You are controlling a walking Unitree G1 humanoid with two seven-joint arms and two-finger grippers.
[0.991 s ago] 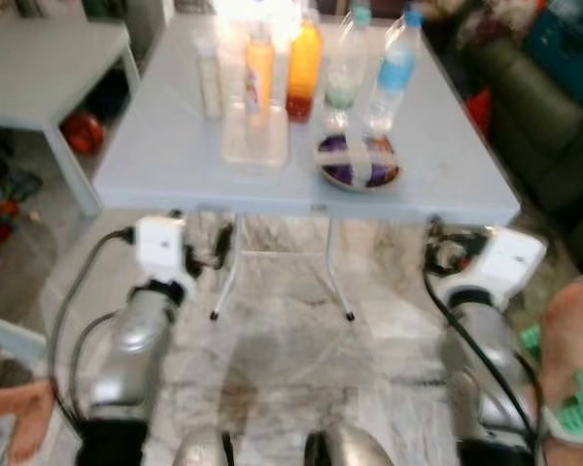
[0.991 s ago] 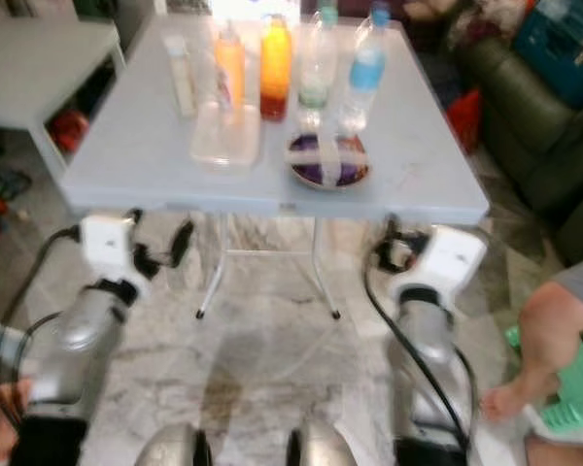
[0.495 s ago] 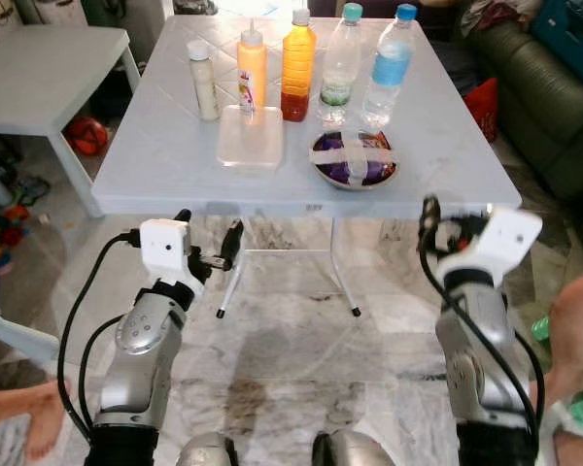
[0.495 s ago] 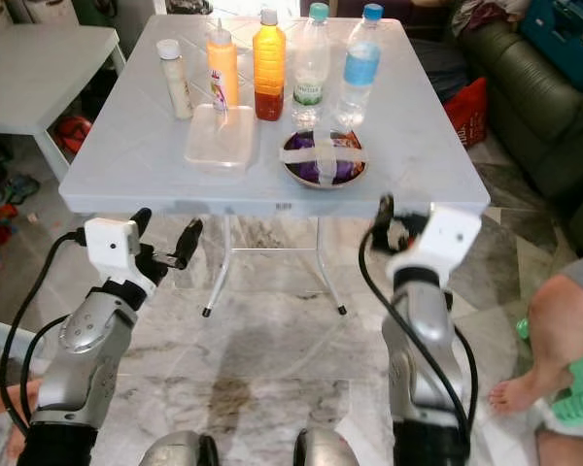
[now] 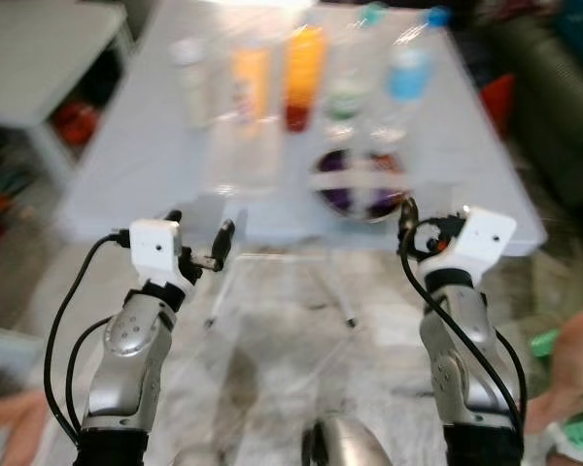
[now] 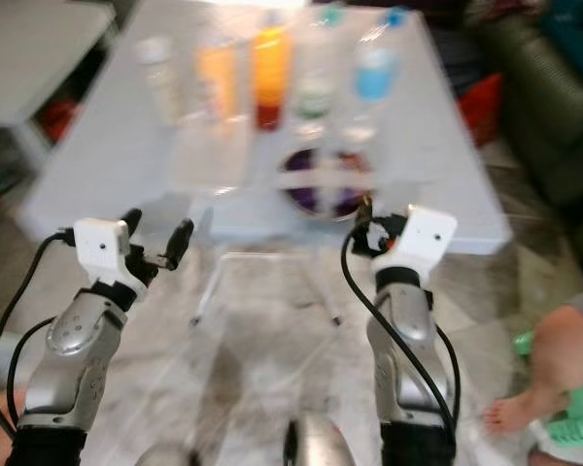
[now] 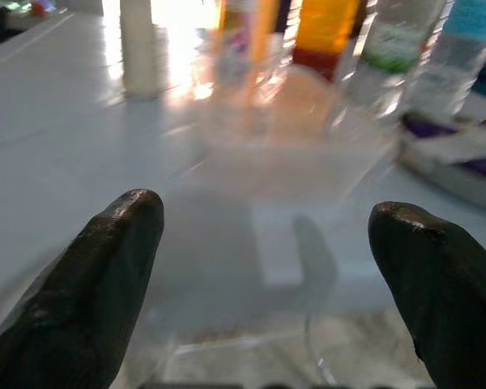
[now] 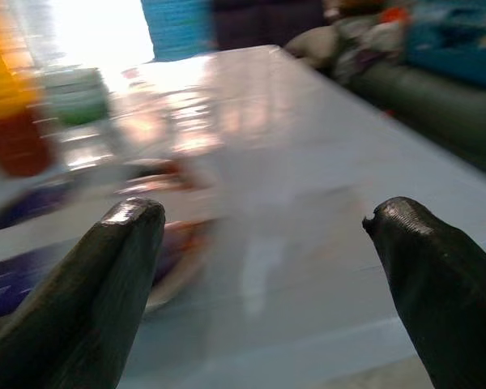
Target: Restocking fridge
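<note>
Item: my left gripper (image 7: 263, 267), raised before the near edge of the table (image 5: 136, 165), jaws set wide apart, holding nothing and touching nothing; between its fingers (image 7: 89, 284) the wrist view looks onto a clear lidded container (image 7: 296, 134). Item: my right gripper (image 8: 267, 267), raised a little higher near the table's right front, jaws likewise wide apart, empty, in contact with nothing; past it lies the covered bowl (image 8: 158, 231). Item: goods for the fridge, all standing on the table, head views blurred: a pale slim bottle (image 5: 191, 83) at the left, an orange squeeze bottle (image 5: 250, 83) next, a bottle of orange and red liquid (image 5: 303, 73) beside it, a clear bottle with green label (image 5: 347, 83), and a blue-labelled water bottle (image 5: 408, 68) at the right. Item: the container and bowl sit in front of that row, nearer me. Item: a person's leg (image 6: 554, 364), lower right, on the marbled floor (image 5: 272, 340).
</note>
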